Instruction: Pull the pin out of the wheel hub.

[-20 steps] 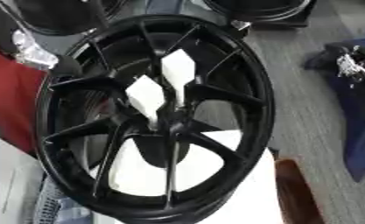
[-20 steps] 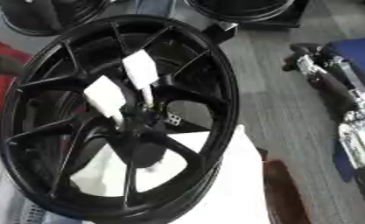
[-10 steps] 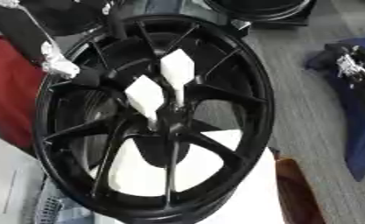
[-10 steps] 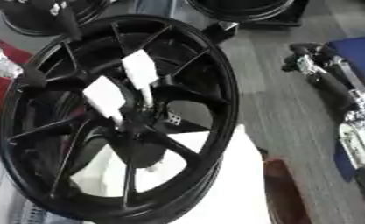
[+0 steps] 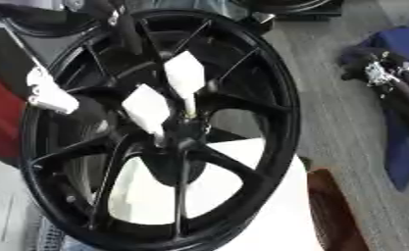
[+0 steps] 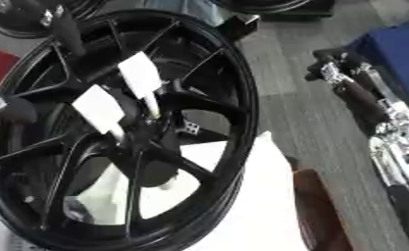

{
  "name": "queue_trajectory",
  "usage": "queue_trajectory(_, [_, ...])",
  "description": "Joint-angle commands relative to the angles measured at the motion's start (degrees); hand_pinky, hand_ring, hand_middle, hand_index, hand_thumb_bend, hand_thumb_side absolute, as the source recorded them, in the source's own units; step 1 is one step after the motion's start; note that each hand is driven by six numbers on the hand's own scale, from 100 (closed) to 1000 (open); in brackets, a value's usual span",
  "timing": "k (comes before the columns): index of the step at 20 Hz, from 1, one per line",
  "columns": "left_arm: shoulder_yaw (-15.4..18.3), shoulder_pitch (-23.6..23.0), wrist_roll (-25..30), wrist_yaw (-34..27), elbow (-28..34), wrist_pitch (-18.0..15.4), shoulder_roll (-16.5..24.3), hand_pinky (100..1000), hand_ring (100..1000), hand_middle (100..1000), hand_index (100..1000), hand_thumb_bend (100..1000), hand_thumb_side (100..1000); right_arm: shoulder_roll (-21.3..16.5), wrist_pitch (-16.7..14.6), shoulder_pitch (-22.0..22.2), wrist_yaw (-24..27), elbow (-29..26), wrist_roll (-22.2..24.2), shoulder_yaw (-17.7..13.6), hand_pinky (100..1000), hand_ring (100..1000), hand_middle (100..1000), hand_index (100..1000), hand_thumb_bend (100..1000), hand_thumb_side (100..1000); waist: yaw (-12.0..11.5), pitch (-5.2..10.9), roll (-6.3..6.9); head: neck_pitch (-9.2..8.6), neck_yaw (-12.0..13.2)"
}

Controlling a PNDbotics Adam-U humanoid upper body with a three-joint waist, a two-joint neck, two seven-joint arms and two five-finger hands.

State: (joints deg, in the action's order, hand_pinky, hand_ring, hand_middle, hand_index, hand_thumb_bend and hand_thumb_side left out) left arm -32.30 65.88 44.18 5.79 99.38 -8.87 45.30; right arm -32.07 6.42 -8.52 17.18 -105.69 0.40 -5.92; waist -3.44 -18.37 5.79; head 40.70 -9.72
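Two white flag-shaped pins (image 5: 183,74) in the black spoked wheel hub (image 5: 177,142) could be knocked askew if the left hand (image 5: 53,95), its fingers' state untellable, is brought in off-line.

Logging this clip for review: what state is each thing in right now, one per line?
wheel: black, standing tilted, hub facing the camera.
two white pins: seated in the hub, neither pulled out.
left hand: over the wheel's left rim, touching no pin; its fingers cannot be made out.
right hand: off to the right, apart from the wheel, holding nothing.
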Motion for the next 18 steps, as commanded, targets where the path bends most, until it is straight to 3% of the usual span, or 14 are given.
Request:
queue_trajectory(1, [0.79,0.42,-0.27,0.82,2.08,1.48,2.0,786,758,750,839,552,458,-1.02,-0.1,-0.49,-0.45,-0.47,0.24,-0.07,949,688,620,769,100,523,0.23,0.84,-0.2,-0.9,0.0])
queue_trajectory(5, [0.02,0.18,0.51,1.23,2.72,2.36,1.64,784,755,748,839,530,387,-0.8,-0.05,-0.61,-0.44,-0.39,0.32,0.03,949,688,620,769,100,525,0.43,0.73,-0.23,-0.96,0.14])
queue_trajectory(18, [-1.84,-0.33,-1.61,4.19,4.57,3.66,0.53,790,772,781,859,518,348,0.03,0.07,-0.54,-0.68,-0.28,0.52,0.38,950,688,620,769,100,531,0.51,0.3,-0.48,-2.06,0.54])
